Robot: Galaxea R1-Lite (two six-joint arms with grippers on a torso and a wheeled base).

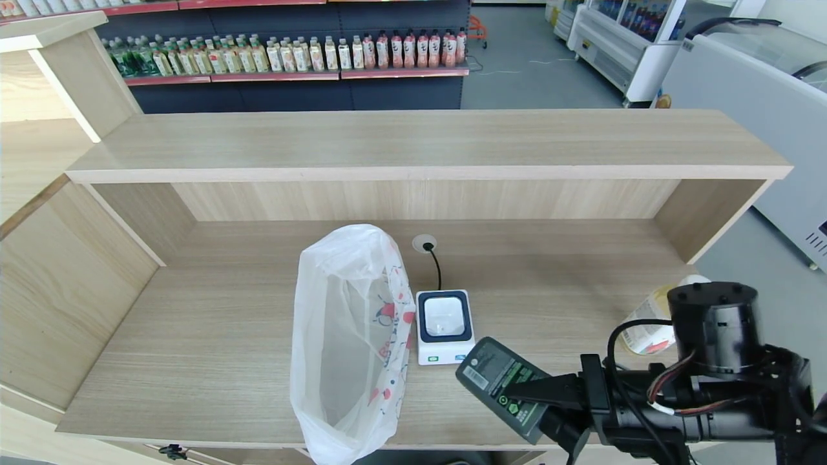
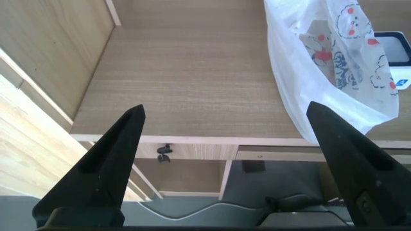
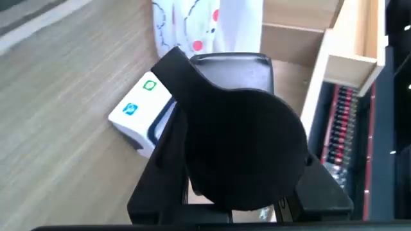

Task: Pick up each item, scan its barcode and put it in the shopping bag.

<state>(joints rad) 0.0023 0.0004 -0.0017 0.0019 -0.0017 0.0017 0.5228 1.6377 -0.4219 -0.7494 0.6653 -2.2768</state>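
Your right gripper's (image 1: 526,391) jaws are pinching a flat dark pack (image 1: 501,387) by its lower-right end, with one black finger lying across the printed face. Your left gripper (image 2: 226,112) has its jaws spread wide, hanging over the counter's (image 2: 192,77) front edge near the bag (image 2: 334,58).

In the head view the pack sits low in the frame, right of centre. Its long axis slants from upper left to lower right. The free end points up-left and stops just beside the lower-right corner of the scanner (image 1: 444,326). The printed face is turned up to the camera.

The pack is a thin black-to-dark-grey rectangle with rounded corners. A white barcode patch sits at the free end. Two small green badges lie further down the face among lines of pale print, which you can't read.

The scanner is a white box with a dark-framed window on top and a green and a blue mark on its front. Its black cable (image 1: 434,261) runs up the frame to a hole in the counter. The bag, translucent white with red and dark cartoon print, stands open just left of the scanner. A pale bottle (image 1: 649,320) stands at the counter's right edge, partly hidden behind the arm.
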